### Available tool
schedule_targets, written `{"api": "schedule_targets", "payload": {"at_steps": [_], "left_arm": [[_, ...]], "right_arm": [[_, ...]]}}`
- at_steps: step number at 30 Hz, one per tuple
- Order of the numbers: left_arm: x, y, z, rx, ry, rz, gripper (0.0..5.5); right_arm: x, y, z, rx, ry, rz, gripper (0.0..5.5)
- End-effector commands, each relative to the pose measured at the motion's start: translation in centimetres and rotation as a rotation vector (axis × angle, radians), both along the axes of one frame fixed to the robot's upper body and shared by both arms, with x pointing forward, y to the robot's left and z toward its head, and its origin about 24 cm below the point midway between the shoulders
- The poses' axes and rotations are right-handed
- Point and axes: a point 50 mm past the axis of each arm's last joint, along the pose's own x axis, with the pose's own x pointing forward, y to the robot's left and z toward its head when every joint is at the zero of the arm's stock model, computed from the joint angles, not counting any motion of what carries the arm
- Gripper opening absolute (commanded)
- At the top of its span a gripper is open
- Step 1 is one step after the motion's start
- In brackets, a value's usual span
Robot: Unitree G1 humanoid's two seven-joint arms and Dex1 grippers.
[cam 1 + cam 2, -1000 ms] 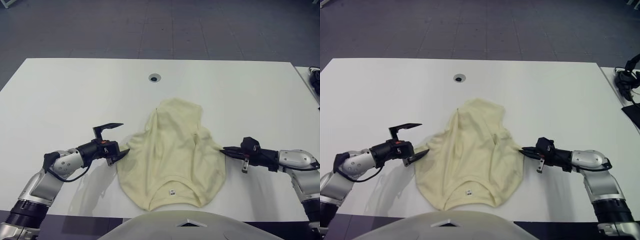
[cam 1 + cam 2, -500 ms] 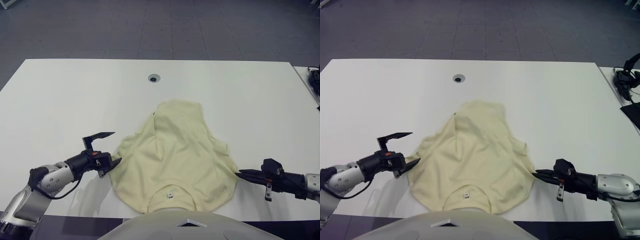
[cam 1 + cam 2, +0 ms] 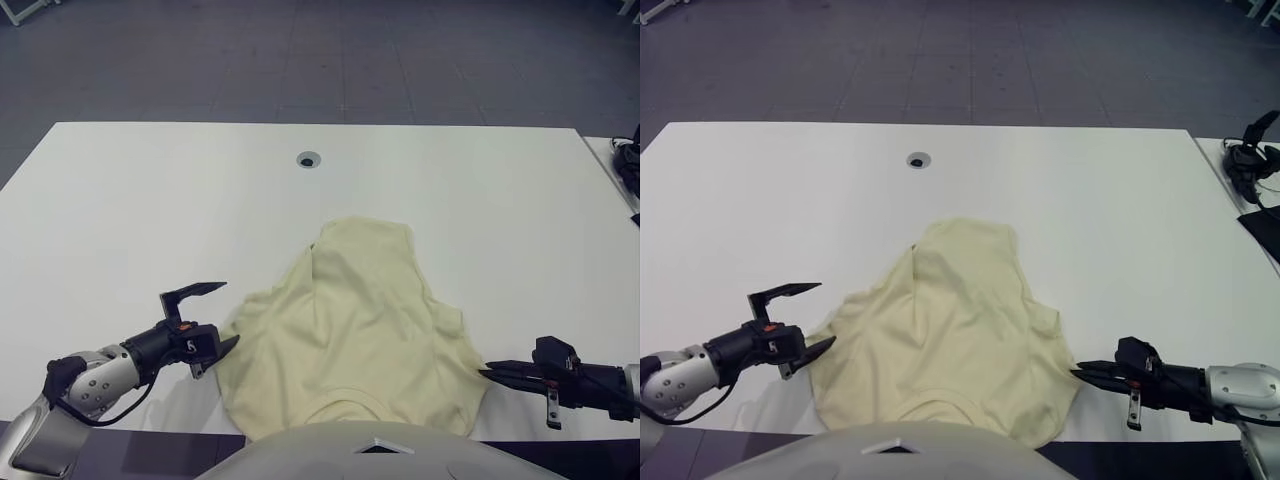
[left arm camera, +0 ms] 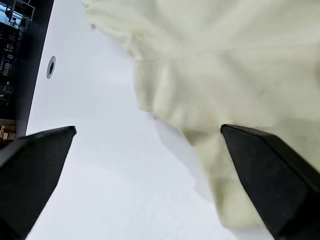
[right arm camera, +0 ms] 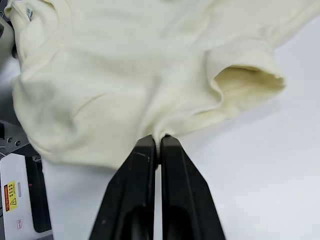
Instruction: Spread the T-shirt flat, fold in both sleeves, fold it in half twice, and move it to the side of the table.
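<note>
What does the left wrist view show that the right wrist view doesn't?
Left wrist view: the left end effector, open at the edge of the T-shirt, and the round hole in the table. Right wrist view: the right end effector, shut on a pinch of cloth beside a sleeve opening. Both: the pale yellow T-shirt on the white table.

Rumpled pale-yellow T-shirt (image 3: 355, 335) near table edge

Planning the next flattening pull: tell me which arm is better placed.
Right, probably: the right claw is shut on the shirt at its edge, ready to pull; the left claw is open beside the other edge, holding nothing.
</note>
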Motion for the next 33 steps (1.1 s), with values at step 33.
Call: {"api": "schedule_targets", "payload": {"at_steps": [33], "left_arm": [[-0.4,1.0,0.2,0.031,-0.002,0.039,5.40]], "right_arm": [[0.5,-1.8,-0.3,-0.015,-0.004,-0.085,0.33]]}}
